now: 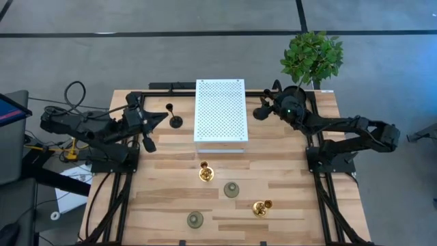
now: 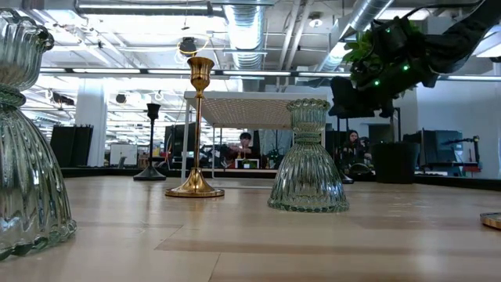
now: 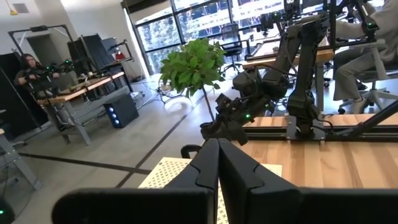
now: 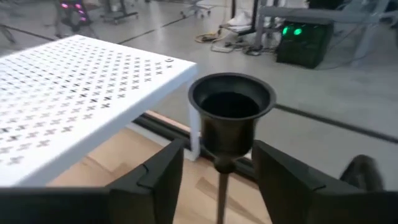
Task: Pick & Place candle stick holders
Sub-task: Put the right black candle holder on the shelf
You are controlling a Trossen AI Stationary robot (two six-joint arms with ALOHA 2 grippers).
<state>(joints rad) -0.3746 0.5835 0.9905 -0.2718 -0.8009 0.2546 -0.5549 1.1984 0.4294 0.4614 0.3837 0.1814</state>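
Note:
A black thin-stemmed holder [image 1: 175,120] stands on its round base left of the white perforated shelf [image 1: 220,109]. My left gripper [image 1: 161,117] is shut and empty just left of it. A second black holder [image 4: 231,118] stands right of the shelf. My right gripper [image 4: 221,177] is open, with one finger on either side of its stem below the cup, touching nothing. A gold holder [image 1: 205,173] and two grey-green holders [image 1: 231,189] [image 1: 195,219] stand upright on the near half. Another gold holder [image 1: 261,207] stands upright.
The white shelf stands on legs at the table's far middle. A potted green plant [image 1: 312,56] stands at the far right corner behind my right arm. Bare wood lies between the shelf and the near holders. People sit at desks beyond the table [image 2: 246,145].

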